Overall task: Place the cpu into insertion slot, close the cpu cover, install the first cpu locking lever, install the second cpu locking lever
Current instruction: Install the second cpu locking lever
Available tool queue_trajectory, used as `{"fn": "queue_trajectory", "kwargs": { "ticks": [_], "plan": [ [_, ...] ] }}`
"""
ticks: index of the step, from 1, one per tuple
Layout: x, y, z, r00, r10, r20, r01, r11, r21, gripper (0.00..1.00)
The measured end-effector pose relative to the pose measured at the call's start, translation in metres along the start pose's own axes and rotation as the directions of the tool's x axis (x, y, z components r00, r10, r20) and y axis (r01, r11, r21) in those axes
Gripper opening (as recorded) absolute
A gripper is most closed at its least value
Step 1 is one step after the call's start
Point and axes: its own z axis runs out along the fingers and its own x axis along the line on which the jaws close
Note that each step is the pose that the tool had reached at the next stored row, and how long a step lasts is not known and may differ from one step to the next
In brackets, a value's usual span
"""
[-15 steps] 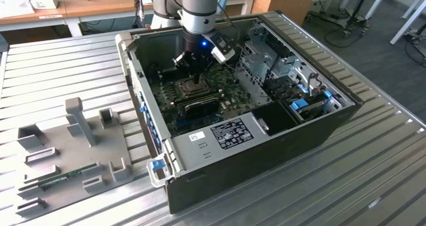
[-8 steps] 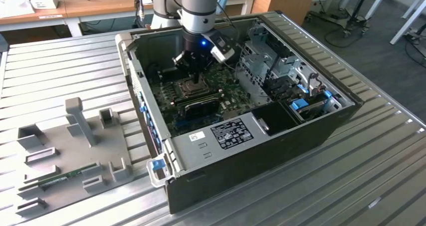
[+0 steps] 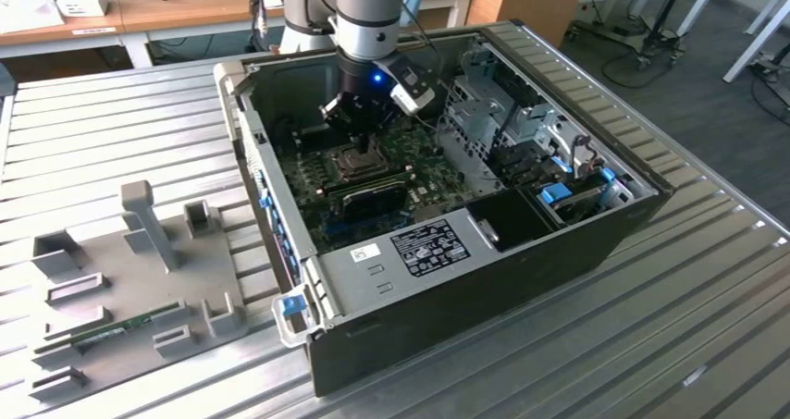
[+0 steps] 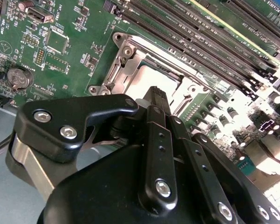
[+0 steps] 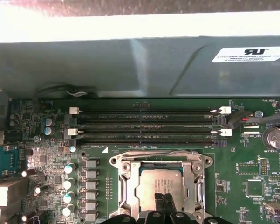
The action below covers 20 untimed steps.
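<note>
The cpu (image 5: 151,183), a dull silver square, lies flat in the insertion slot (image 5: 115,161) on the green board. The silvery cpu cover (image 5: 130,186) lies around it as a frame, with the chip showing through its window. My gripper (image 5: 163,203) stands straight over the chip, with its two black fingertips (image 5: 158,204) pressed together at the chip's near edge and nothing between them. In the second wrist view the shut fingers (image 4: 157,100) hang in front of the cover (image 4: 130,56) and the cpu (image 4: 164,77). In the exterior view the gripper (image 3: 359,146) is inside the open case, just above the socket (image 3: 363,166).
Long black memory slots (image 5: 149,125) run beside the socket, with the grey case wall (image 5: 130,60) behind them. A coin battery (image 5: 276,138) sits on the board. The drive cage (image 3: 519,132) stands at the exterior view's right. A grey fixture plate (image 3: 124,280) lies outside the case.
</note>
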Motion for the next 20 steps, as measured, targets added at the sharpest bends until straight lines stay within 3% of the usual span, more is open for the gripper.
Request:
{"fn": "queue_trajectory", "kwargs": {
  "ticks": [20],
  "plan": [
    [-0.0001, 0.0002, -0.0051, 1.0, 0.0, 0.0001, 0.0, 1.0, -0.0002, 0.11]
  ]
}}
